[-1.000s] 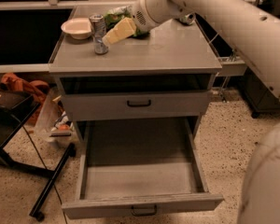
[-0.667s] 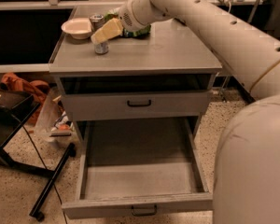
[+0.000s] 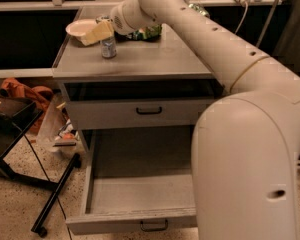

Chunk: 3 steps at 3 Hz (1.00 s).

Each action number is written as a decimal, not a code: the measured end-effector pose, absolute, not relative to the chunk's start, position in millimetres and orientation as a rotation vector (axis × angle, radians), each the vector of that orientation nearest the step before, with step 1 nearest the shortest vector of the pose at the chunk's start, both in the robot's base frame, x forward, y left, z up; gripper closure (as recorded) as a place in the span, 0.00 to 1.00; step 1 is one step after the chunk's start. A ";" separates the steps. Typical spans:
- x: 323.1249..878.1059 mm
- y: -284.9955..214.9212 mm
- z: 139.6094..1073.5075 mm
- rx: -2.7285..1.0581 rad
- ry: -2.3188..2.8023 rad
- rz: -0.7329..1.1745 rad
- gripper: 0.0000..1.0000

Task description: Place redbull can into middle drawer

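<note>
Back left on the cabinet top [image 3: 160, 59] there's a white bowl [image 3: 79, 28], right beside the gripper [image 3: 99, 32]; green packet [image 3: 149, 32] behind, orange cloth [image 3: 27, 91] and black stand [image 3: 55, 194] on the floor.

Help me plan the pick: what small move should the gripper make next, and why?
Probably lower the gripper slightly onto the redbull can: it hangs at the can's top, the can stands upright on the cabinet top, and the middle drawer lies open below.

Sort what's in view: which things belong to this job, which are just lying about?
Job: can on the cabinet top; open lower drawer; hand close above the can.
Lying about: bowl, green packet, orange cloth.
</note>
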<state>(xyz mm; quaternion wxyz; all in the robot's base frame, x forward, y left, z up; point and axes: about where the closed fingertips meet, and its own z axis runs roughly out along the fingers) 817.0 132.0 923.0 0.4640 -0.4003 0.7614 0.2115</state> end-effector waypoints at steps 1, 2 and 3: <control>824.1 157.8 912.2 -1.018 1.892 0.549 0.00; 825.4 179.4 895.8 -1.074 1.941 0.581 0.19; 824.5 192.0 887.2 -1.111 1.967 0.605 0.42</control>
